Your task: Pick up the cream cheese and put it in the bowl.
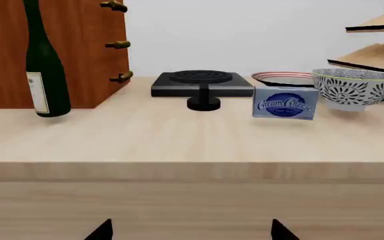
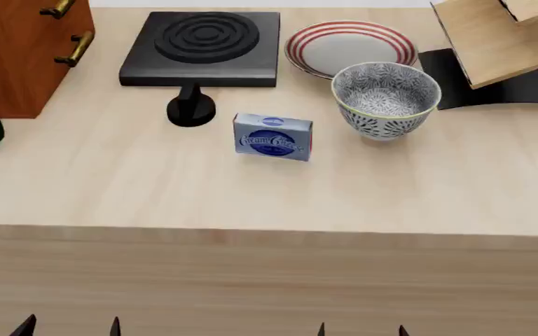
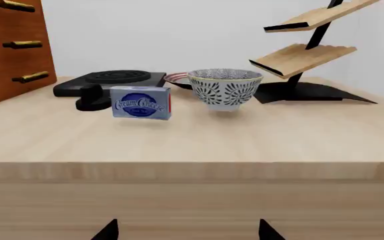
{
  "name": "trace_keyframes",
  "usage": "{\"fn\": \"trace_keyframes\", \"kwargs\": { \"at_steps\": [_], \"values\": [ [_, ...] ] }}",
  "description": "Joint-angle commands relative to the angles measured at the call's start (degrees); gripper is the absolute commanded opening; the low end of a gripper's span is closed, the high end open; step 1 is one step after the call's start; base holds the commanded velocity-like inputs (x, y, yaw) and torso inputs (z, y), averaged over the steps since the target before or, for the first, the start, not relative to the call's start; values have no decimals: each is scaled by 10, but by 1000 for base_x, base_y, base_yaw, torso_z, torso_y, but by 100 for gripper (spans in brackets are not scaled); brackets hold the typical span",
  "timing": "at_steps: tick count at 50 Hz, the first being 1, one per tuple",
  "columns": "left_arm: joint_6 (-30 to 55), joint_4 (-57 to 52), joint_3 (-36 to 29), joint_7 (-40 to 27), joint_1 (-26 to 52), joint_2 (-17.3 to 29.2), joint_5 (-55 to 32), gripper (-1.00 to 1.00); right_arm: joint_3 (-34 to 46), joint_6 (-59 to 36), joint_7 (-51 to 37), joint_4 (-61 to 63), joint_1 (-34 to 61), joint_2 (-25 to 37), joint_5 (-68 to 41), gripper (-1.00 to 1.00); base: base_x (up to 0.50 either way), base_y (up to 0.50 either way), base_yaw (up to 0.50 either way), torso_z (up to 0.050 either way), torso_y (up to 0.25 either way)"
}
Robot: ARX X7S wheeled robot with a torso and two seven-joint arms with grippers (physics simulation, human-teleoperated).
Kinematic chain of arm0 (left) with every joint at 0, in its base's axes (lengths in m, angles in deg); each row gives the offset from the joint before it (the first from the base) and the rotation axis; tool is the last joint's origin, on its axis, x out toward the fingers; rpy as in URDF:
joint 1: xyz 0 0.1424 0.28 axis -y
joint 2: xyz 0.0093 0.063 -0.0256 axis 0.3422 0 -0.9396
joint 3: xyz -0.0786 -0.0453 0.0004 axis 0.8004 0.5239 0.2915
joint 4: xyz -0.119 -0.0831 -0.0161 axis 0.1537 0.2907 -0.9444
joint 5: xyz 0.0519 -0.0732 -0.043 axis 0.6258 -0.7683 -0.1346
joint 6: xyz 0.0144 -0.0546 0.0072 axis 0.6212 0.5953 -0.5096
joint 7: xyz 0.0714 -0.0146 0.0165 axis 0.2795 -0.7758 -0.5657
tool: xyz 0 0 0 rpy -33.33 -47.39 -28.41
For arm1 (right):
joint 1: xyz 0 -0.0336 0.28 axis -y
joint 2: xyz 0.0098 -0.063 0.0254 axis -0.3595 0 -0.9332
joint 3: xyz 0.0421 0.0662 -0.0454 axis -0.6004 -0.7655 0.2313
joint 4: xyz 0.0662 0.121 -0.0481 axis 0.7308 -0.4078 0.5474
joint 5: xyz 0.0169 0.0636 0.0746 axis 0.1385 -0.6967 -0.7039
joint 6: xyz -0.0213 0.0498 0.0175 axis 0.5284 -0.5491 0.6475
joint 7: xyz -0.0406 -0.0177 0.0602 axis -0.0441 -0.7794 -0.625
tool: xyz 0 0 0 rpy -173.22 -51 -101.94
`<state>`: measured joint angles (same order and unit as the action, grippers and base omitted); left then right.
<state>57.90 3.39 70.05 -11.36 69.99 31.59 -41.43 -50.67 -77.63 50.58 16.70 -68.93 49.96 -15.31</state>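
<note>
**Cream cheese sitting on counter, both grippers low and clear**

Light wood table (image 2: pixel 110 189) is filling the view, plain white wall behind. Cream cheese (image 2: pixel 273 138) is standing on the table, just beside the bowl (image 2: pixel 385 98) but apart from it, near the black stove (image 2: pixel 204 47). Red-ringed plate (image 2: pixel 349 45) is lying behind the bowl. Wooden cabinet (image 2: pixel 22 49), wine bottle (image 1: pixel 45 65) and tiered shelf (image 3: pixel 309 55) are standing round the edges. Left gripper (image 2: pixel 70 326) and right gripper (image 2: pixel 361 329) are hanging below the table edge, fingertips apart, holding nothing.

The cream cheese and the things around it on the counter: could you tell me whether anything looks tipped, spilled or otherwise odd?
Nothing stands out. The cream cheese stands on edge on the counter, intact, apart from the bowl. The bowl is upright and empty; the wine bottle stands straight. No spills.
</note>
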Motion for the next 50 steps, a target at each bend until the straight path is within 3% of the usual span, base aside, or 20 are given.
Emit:
{"fn": "trace_keyframes", "kwargs": {
  "at_steps": [1, 19, 50],
  "values": [
    [-9, 9, -60, -59, 5, 50, -50, 100, 23, 8, -23, -11, 4, 18, -18, 100, 0, 0, 0, 0, 0],
    [-1, -4, -74, -74, -2, 65, -56, 100, 47, 0, -38, 11, -7, 41, -40, 100, 0, 0, 0, 2, 0],
    [21, -36, -92, -80, -10, 87, -76, 100, 71, 6, -64, 26, -13, 63, -52, 100, 0, 0, 0, 50, 0]
  ]
}}
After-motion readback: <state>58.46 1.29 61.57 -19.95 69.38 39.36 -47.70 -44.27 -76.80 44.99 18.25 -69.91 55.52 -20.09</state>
